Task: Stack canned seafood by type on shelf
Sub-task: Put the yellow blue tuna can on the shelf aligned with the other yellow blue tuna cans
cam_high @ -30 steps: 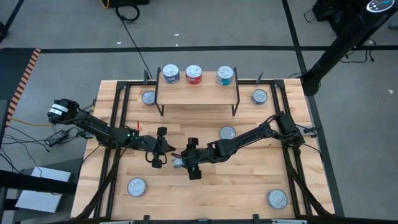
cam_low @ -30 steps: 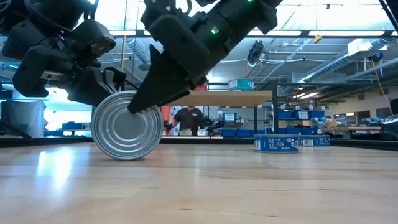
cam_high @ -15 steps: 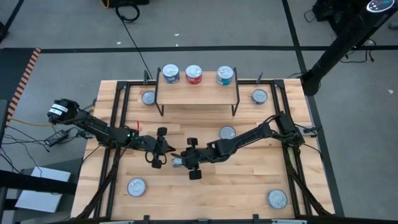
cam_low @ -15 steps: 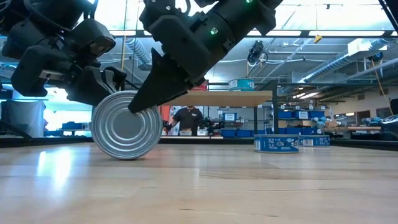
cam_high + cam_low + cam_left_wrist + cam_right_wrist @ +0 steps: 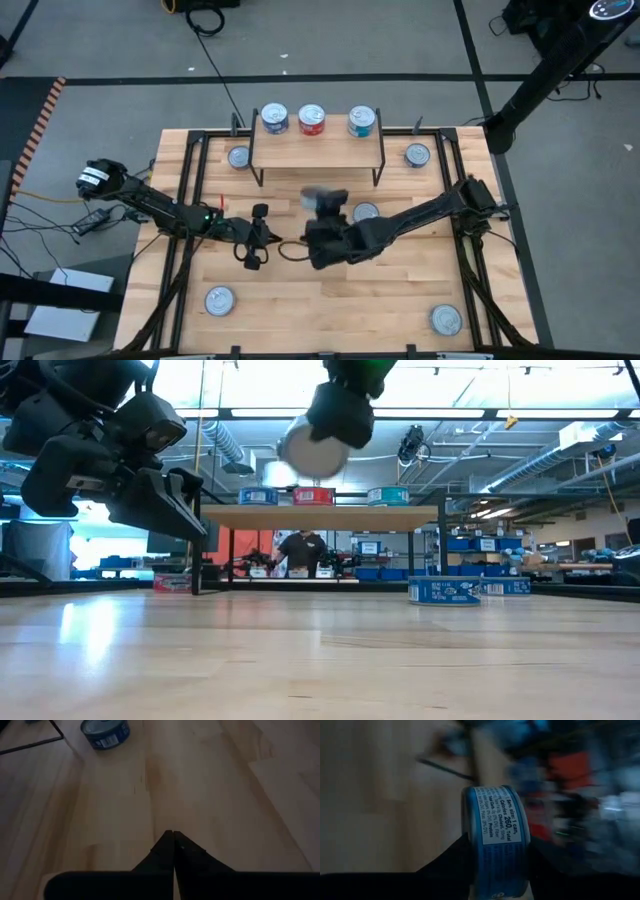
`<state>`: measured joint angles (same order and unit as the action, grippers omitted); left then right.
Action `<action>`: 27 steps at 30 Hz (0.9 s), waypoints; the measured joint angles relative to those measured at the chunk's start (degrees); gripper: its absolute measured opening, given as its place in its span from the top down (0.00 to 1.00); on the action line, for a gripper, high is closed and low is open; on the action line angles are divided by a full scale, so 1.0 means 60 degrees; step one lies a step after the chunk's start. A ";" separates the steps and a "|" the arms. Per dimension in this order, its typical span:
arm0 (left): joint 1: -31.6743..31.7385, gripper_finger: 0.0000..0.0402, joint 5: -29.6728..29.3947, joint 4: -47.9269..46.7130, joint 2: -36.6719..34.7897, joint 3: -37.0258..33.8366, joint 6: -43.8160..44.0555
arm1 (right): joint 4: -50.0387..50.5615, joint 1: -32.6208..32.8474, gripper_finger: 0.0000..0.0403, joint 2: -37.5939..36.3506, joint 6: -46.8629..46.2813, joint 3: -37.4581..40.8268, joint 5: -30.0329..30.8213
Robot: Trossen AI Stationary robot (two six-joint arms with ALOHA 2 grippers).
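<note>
Slatted tabletop [image 5: 400, 290] lies well below your right gripper [image 5: 495, 851], which pinches a blue-labelled tin [image 5: 496, 840] on edge, aloft. Its narrow rim hold could let it slip before the shelf [image 5: 318, 148], I judge. Your left gripper [image 5: 173, 836] waits low, jaws pressed together.

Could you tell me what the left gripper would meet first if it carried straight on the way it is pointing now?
The left gripper, shut, points low across the bare tabletop. The plank ahead looks free; the blue tin lies off to one side of that line. Depth is unclear, so it might simply graze the wood.
</note>
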<state>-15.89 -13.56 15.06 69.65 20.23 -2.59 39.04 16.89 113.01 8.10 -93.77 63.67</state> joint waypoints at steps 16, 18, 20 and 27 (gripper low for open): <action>-0.0006 0.99 0.0004 -0.0059 0.0000 0.0000 0.0040 | 0.3620 -0.2333 0.62 -0.0455 -0.0989 0.0005 0.1063; -0.0006 0.99 0.0004 -0.0070 0.0004 0.0000 0.0040 | 0.3985 -0.2516 0.62 -0.0451 -0.1464 0.0003 0.1014; -0.0006 0.99 0.0006 -0.0075 0.0004 0.0000 0.0040 | 0.4418 -0.2642 0.62 -0.0447 -0.1835 0.0002 0.0835; -0.0006 0.99 0.0007 -0.0070 0.0004 0.0000 0.0047 | 0.4707 -0.2989 0.53 -0.0436 -0.2597 0.0002 -0.0593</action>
<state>-15.92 -13.52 14.65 69.67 20.23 -2.31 67.28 -1.05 110.39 -7.48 -93.76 60.11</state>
